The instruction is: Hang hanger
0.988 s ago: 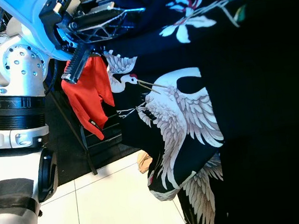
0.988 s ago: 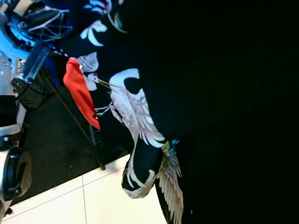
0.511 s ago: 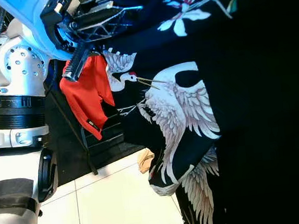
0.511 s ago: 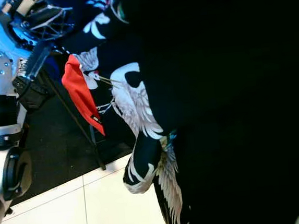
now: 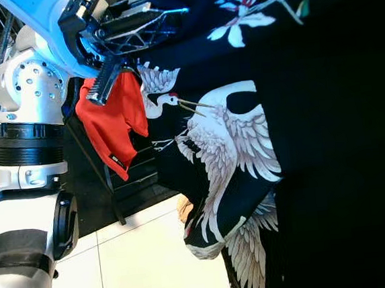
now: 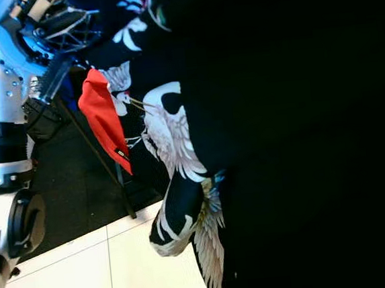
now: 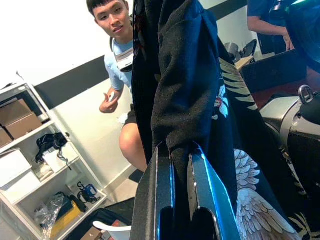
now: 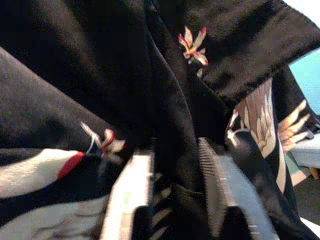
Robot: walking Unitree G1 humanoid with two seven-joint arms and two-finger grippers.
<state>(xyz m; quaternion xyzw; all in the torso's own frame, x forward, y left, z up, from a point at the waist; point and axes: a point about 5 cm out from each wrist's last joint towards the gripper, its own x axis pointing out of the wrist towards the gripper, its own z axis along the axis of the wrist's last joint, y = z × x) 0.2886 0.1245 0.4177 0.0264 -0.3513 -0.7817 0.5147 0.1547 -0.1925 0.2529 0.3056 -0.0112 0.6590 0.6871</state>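
A black garment [image 5: 300, 141] printed with white cranes and flowers hangs across most of the head views. My left gripper [image 5: 148, 26] is raised at the upper left, its black fingers [image 7: 162, 185] shut on a fold of that garment [image 7: 185, 90]. In the right wrist view my right gripper [image 8: 175, 160] is shut on bunched black cloth [image 8: 165, 115], with its ridged pads [image 8: 210, 180] on either side. I cannot make out a hanger under the cloth.
A red cloth [image 5: 113, 120] hangs on a black rack [image 5: 112, 191] behind the garment, over a dark mat. White floor tiles [image 5: 143, 269] lie below. A person [image 7: 120, 60] crouches beside a white shelf unit [image 7: 30, 165]; another person [image 7: 265, 20] stands further off.
The garment's lower fold has swung slightly left and down. Both grippers keep their hold and the left arm has barely shifted.
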